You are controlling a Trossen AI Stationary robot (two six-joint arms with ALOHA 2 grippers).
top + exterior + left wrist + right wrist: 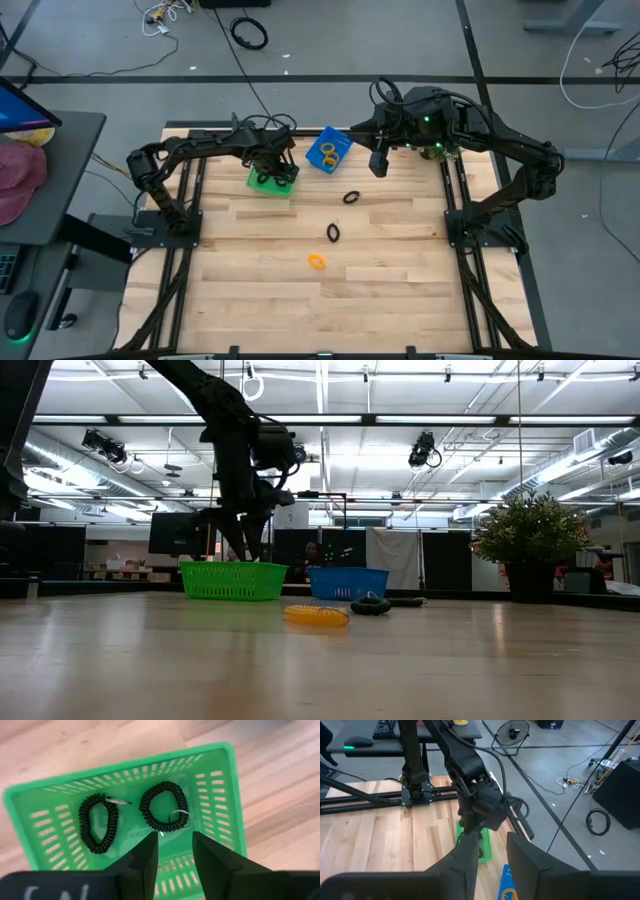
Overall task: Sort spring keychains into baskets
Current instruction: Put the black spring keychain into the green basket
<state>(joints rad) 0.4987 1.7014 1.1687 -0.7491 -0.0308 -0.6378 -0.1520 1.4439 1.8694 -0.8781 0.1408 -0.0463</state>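
Observation:
The green basket [273,181] stands at the table's far side, and in the left wrist view two black keychains [97,822] [162,806] lie on its floor [60,815]. My left gripper [175,847] hovers open just above it, touching nothing. The blue basket [329,150] to its right holds orange keychains [331,150]. My right gripper [380,160] hangs open in the air just right of the blue basket. Two black keychains [351,197] [333,232] and one orange keychain [317,262] lie flat on the table.
The two baskets stand close together near the far edge, and the left arm [470,765] reaches over the green one. The loose keychains lie in a line down the table's middle. A potted plant [530,540] stands beyond the far right. Bare wood lies to the near side [400,300].

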